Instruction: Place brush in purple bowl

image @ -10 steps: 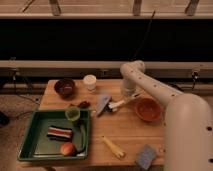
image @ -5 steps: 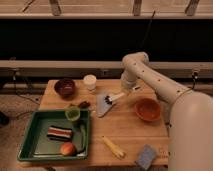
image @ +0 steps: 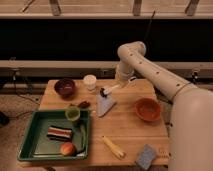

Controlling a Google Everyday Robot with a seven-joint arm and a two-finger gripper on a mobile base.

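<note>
— So, starting at the left, what stood on the counter (image: 125, 125)?

— A green tray (image: 35, 145) held a striped item and a round fruit, with a small green cup (image: 73, 114) at its upper corner. Behind it sat the purple bowl (image: 64, 87).

— And the brush (image: 109, 90)?

— It hung lifted just above the counter's middle, right of the purple bowl and apart from it, dark head leftward. The pincer (image: 120, 85) was pressed together on its whitish handle.

— Further right?

— An orange bowl (image: 148, 109), a yellow stick (image: 114, 147) and a grey sponge (image: 146, 156).
</note>
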